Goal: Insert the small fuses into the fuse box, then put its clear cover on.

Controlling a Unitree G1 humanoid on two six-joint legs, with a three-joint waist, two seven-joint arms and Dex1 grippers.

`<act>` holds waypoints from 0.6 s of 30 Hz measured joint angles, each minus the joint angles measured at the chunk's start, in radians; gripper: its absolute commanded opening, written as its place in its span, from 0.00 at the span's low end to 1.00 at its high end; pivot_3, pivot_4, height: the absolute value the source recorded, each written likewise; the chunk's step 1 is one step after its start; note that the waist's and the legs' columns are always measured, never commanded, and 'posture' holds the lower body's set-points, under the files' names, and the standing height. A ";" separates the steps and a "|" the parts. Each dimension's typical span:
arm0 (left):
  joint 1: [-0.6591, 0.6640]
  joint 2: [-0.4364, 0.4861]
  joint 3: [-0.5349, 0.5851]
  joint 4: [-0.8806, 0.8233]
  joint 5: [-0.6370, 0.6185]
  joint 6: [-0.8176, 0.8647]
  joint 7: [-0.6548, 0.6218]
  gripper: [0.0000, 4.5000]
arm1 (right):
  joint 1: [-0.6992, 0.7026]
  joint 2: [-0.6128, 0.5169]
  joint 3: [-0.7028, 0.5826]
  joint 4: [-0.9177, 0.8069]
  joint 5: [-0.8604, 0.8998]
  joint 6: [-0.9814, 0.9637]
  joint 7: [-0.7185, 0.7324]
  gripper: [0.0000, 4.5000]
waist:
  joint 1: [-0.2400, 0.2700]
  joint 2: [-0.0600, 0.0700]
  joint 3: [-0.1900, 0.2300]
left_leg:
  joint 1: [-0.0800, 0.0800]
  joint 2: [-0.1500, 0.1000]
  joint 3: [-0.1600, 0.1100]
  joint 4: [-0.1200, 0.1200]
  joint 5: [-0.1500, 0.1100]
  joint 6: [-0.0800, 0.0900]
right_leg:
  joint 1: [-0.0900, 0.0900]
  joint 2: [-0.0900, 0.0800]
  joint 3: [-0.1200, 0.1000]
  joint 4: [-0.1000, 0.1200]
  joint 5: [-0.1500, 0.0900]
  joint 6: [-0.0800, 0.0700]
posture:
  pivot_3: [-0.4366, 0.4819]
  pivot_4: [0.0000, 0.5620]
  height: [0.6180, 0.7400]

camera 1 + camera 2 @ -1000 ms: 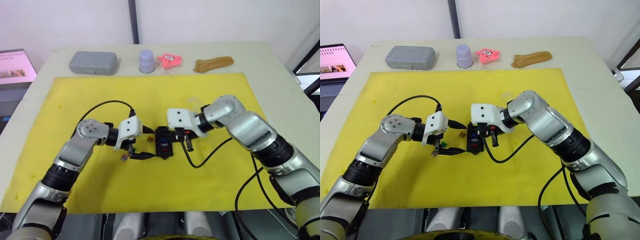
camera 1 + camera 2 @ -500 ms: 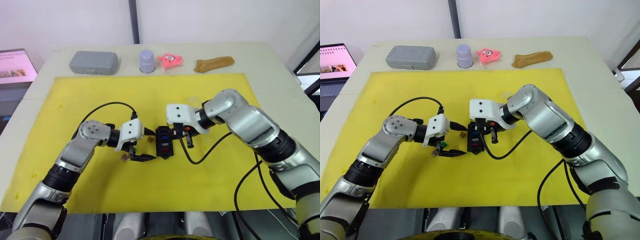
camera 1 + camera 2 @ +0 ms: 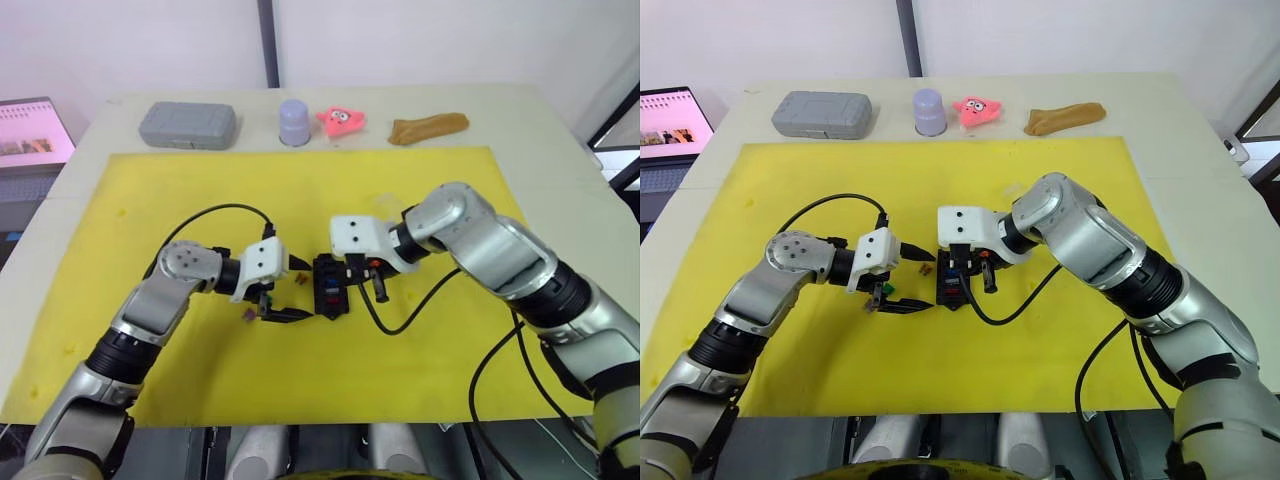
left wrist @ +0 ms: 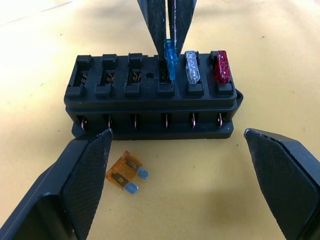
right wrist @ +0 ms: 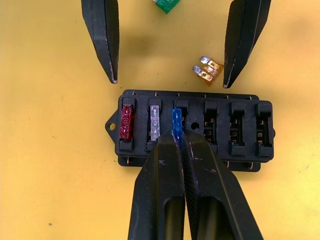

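Note:
The black fuse box (image 4: 150, 100) lies mid-mat. A red fuse (image 4: 222, 67) and a grey fuse (image 4: 192, 66) sit in the two slots at one end. My right gripper (image 5: 176, 137) is shut on a teal-blue fuse (image 5: 176, 121) standing in the third slot, higher than the other two. My left gripper (image 4: 177, 132) is open, its fingers (image 5: 105, 40) spread just beside the box, touching nothing. An orange fuse (image 4: 125, 175) lies loose between them. A green fuse (image 5: 166, 4) and a purple fuse (image 3: 247, 316) lie beyond. A faint clear cover (image 3: 1012, 188) seems to lie behind my right wrist.
The yellow mat (image 3: 420, 350) covers most of the table. Along the far edge stand a grey case (image 3: 187, 125), a lilac cup (image 3: 293, 121), a pink toy (image 3: 340, 120) and a brown object (image 3: 427, 127). A laptop (image 3: 30, 130) sits off the table's left.
My right gripper has edged slightly left over the fuse box, still holding the blue fuse. The left gripper has barely moved and stays open.

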 measured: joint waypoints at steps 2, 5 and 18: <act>0.000 0.000 0.000 0.000 0.000 -0.001 0.000 0.98 | -0.004 0.001 0.005 0.000 -0.001 0.000 0.000 0.00 | 0.000 0.000 0.000 | 0.000 0.000 0.000 0.000 0.000 0.000 | 0.000 0.000 0.000 0.000 0.000 0.000 | 0.48 0.27 1.00; 0.000 0.000 -0.001 0.000 0.001 -0.001 0.001 0.98 | -0.005 0.001 0.006 0.001 -0.003 0.001 -0.001 0.00 | 0.000 0.000 0.000 | 0.000 0.000 0.000 0.000 0.000 0.000 | 0.000 0.000 0.000 0.000 0.000 0.000 | 0.48 0.27 1.00; 0.005 -0.003 -0.010 -0.019 0.020 -0.018 0.004 0.98 | -0.032 0.017 0.017 0.019 -0.009 0.054 -0.004 0.00 | 0.000 0.000 0.000 | 0.000 0.000 0.000 0.000 0.000 0.000 | 0.000 0.000 0.000 0.000 0.000 0.000 | 0.48 0.27 1.00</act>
